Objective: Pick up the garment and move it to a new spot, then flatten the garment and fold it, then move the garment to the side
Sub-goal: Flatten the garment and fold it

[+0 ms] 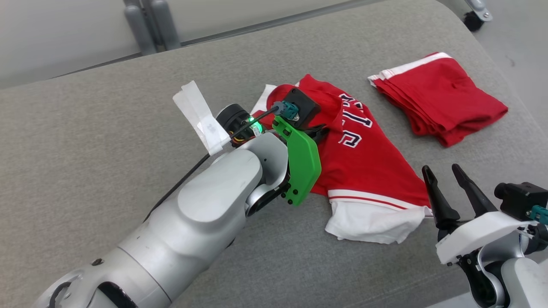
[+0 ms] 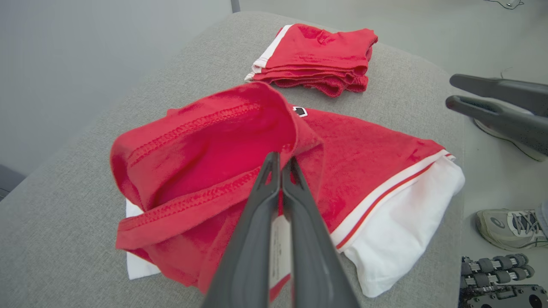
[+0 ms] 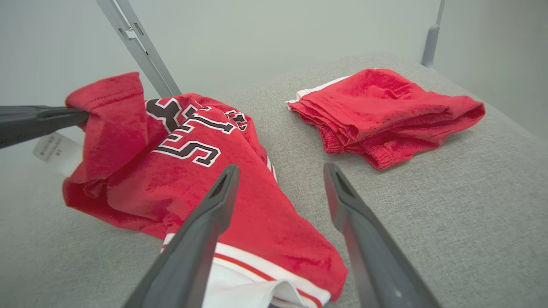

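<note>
Currently the left tool is clamped on a raised fold of the crumpled red-and-white lettered jersey, which lies on the grey fabric bench near a folded red garment. The right tool has its fingers apart, just beside the jersey's white hem.

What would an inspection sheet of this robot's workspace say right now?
Surface: grey padded top, fabric-covered.
Job's things: red garment, crumpled, white hem showing, not flattened yet.
Clutter: folded red stack lying apart from it; white paper tag by the left wrist.
Grippers: left gripper shut on a raised fold of the red garment; right gripper open, hovering beside the white hem, holding nothing.
Cables: black cable along the left wrist to a teal plug.
Surroundings: grey metal legs behind; a person's shoe on the floor.
</note>
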